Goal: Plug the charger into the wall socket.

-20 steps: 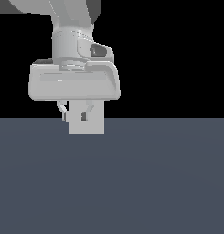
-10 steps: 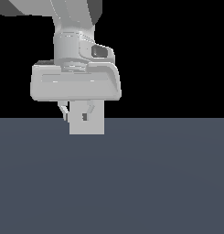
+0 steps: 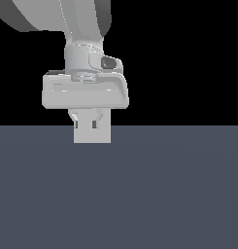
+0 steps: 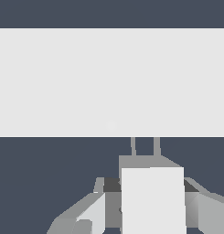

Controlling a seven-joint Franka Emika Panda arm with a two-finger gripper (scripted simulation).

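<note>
Gripper (image 4: 152, 208) fingers are pinched on the charger (image 4: 152, 201), one finger (image 4: 93, 212) at its nine o'clock side and the other at its three o'clock side in the wrist view. From the charger's far end two thin prongs (image 4: 144, 146) run toward twelve o'clock and reach the near edge of the wall socket (image 4: 111, 82), the broad pale panel that spans the wrist view; whether the prongs have entered it cannot be told.

Seen from the exterior view, the dark grey floor (image 3: 140, 194) fills the lower half, and the arm (image 3: 84, 29) comes down from twelve o'clock. Its wide pale hand (image 3: 85, 90) hangs above the upright light-grey socket panel (image 3: 92, 135), which stands on the floor at the hand's six o'clock. The fingers show there below the hand, in front of the panel, and the pale charger between them blends into it.
</note>
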